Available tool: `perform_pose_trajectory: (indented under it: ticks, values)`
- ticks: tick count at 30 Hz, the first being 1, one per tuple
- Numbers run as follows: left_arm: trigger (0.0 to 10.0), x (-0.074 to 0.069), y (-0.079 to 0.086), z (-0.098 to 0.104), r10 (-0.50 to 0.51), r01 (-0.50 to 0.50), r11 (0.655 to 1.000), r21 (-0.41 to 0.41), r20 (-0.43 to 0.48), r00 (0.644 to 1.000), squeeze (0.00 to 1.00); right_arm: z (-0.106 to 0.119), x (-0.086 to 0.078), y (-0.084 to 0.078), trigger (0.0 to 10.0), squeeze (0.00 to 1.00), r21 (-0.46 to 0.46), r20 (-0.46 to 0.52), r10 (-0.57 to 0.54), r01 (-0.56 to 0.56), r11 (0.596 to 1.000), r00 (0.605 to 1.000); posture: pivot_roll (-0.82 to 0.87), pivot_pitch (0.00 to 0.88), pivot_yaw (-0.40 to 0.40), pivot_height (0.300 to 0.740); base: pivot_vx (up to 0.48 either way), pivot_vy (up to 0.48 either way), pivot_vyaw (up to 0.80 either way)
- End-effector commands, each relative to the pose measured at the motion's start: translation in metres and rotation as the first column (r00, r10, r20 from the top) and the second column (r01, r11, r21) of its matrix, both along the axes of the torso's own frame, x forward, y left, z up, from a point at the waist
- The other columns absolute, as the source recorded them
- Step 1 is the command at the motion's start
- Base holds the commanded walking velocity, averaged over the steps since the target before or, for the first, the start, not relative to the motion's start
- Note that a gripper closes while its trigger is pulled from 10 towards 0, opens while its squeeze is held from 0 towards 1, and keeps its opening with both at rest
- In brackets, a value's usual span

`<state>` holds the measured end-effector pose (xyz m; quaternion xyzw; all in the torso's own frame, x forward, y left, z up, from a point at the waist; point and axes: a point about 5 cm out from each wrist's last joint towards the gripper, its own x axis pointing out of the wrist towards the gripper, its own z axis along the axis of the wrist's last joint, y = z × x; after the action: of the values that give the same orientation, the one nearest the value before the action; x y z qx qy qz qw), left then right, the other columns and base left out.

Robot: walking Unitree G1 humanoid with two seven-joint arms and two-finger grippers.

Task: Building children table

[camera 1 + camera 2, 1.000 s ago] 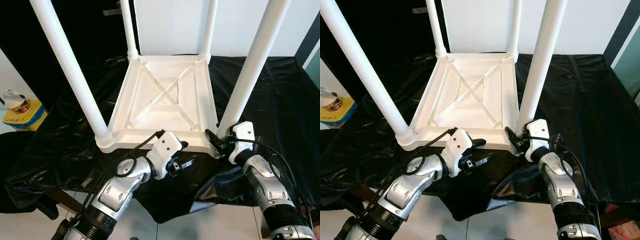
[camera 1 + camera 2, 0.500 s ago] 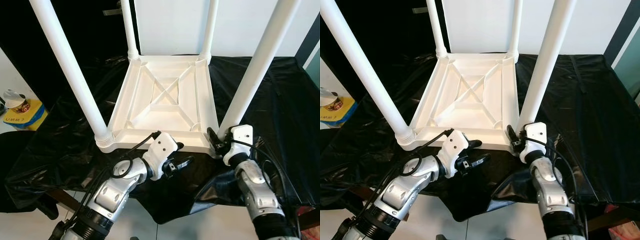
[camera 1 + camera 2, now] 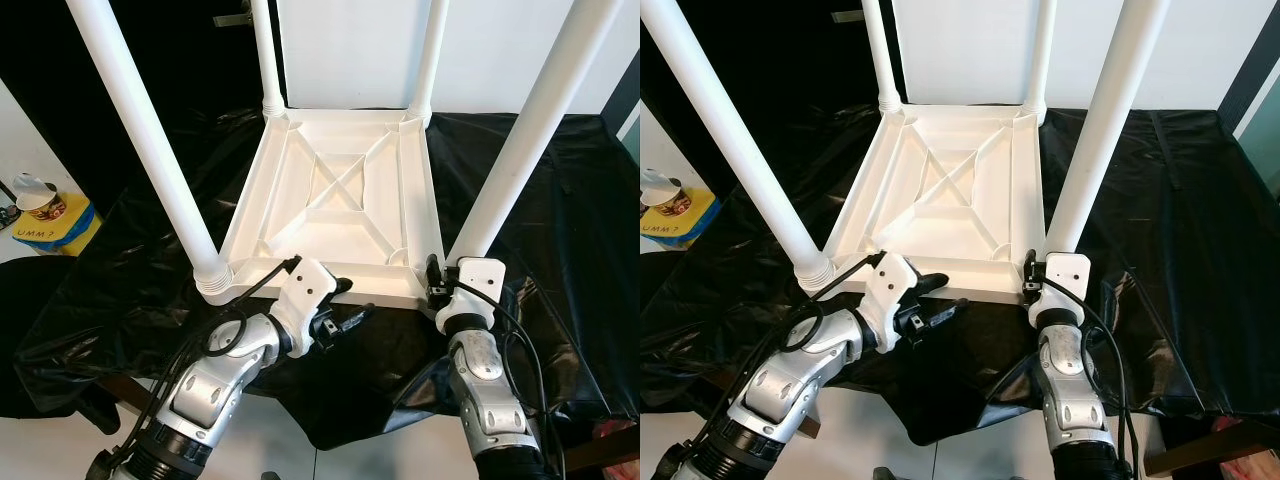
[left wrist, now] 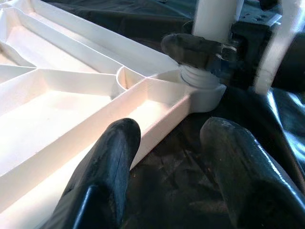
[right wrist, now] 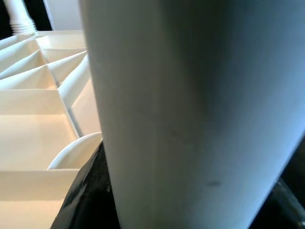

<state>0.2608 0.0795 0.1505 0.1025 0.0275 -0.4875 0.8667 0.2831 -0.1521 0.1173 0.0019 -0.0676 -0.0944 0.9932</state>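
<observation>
Upside-down white children table [image 3: 340, 215] on black plastic sheet [image 3: 570, 210], four legs pointing up.

Lying at centre of the sheet, underside ribs showing, legs at 1, 5, 7 and 11 o'clock corners. Near right leg [image 3: 525, 150], at 5 o'clock, gripped at its base by right gripper [image 3: 1032, 280], fingers clenched around the post. Left gripper [image 4: 169, 143] at 6 o'clock, released, fingers spread on both sides of the near rim, not pressing it. Paper cup [image 3: 40, 200] on yellow box far at 9 o'clock. Possible trouble: leg perhaps not fully seated in its socket, so sideways pull could tilt it or slide the whole table on the slippery sheet, with rim not yet held.
</observation>
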Motion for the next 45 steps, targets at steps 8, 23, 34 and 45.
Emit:
perform_pose_trajectory:
  ticks: [8,23,34,45]
  values:
    - [10.0,0.008,0.033,0.015,0.085,-0.085,0.996,-0.009,0.028,0.996,0.0,-0.004,-0.012,-0.013,10.0,1.0,-0.006,0.001,-0.1,0.1,0.995,0.995,-0.09,0.095,0.039,0.74,0.0,0.0,0.0]
    - [10.0,0.021,0.083,0.053,0.319,-0.299,0.942,-0.152,0.132,0.938,0.0,-0.002,-0.047,-0.019,10.0,0.0,-0.129,0.045,0.051,-0.044,0.991,0.998,-0.09,0.109,0.03,0.74,0.0,0.0,0.0]
    - [10.0,-0.025,0.146,0.042,0.098,-0.104,0.994,-0.033,-0.15,0.984,0.0,-0.003,-0.051,-0.016,10.0,0.0,-0.138,0.019,0.141,-0.137,0.981,0.99,-0.09,0.123,0.03,0.74,0.0,0.0,0.0]
    - [10.0,-0.036,0.212,0.026,0.305,-0.244,0.941,0.236,-0.275,0.912,0.0,-0.003,-0.042,-0.01,10.0,0.0,-0.139,0.004,0.218,-0.215,0.967,0.976,-0.08,0.127,0.032,0.74,0.0,0.0,0.0]
